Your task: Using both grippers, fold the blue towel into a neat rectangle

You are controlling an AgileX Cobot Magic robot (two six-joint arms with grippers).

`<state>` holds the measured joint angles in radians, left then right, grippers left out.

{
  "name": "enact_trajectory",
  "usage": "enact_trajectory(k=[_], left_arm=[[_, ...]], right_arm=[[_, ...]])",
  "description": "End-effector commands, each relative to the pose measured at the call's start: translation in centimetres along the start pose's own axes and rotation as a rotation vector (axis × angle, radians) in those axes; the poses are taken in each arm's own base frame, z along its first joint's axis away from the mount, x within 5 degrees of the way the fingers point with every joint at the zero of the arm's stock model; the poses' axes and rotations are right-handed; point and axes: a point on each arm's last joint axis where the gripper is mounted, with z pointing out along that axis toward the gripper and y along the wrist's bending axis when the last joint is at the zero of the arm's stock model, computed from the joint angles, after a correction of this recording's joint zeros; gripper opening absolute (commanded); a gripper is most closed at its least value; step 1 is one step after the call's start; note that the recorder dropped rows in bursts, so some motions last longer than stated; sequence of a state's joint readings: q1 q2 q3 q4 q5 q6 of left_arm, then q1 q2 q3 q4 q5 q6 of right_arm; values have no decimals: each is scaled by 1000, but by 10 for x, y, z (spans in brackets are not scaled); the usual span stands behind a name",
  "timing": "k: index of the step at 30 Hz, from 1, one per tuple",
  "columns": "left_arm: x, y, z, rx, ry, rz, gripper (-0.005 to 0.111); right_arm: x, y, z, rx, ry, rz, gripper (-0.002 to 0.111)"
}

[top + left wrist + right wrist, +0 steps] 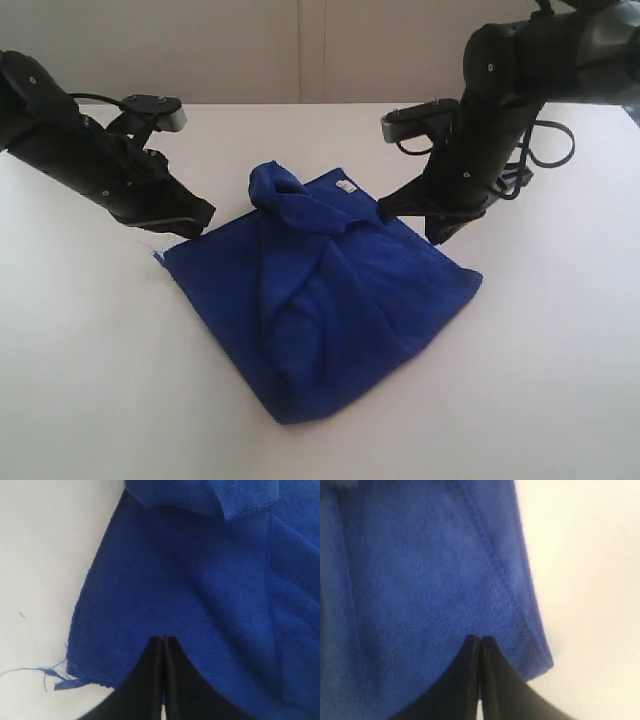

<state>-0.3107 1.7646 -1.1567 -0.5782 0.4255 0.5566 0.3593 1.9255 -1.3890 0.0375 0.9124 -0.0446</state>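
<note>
Work surface: a white table (560,380) in front of a pale wall (300,50).

Exterior view: the blue towel (330,300) lies at the table's centre, loosely folded into a rough diamond rather than a rectangle. Its longest run goes from a bunched roll at the far side down to the near corner, so one corner points toward the camera. A small white tag (345,186) sits at the far corner. The left gripper (190,222) is raised near the towel's left corner; the right gripper (415,215) is at the far-right edge. Both arms are cut off by the frame, and jaw state is hard to read here.

Left wrist view: the black fingers (147,685) are pressed together – closed – with their tips over the cloth just inside a frayed corner (loose threads (45,672) trail onto the table). Whether any cloth is pinched cannot be told.

Right wrist view: the fingers (495,690) are likewise closed, tips over the towel beside its stitched hem (495,560) – near a corner. Any pinch of cloth is not discernible.
</note>
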Motion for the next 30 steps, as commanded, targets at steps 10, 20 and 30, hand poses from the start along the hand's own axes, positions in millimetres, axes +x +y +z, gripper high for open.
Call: enact_trajectory(k=[10, 20, 30], left_arm=[[25, 25, 44, -140, -24, -147, 0], [24, 32, 52, -185, -57, -169, 0], [14, 49, 78, -243, -104, -187, 0]], right_arm=[[-90, 4, 43, -82, -274, -36, 0], [-103, 2, 91, -81, -214, -68, 0], [-92, -14, 112, -18, -105, 93, 0]])
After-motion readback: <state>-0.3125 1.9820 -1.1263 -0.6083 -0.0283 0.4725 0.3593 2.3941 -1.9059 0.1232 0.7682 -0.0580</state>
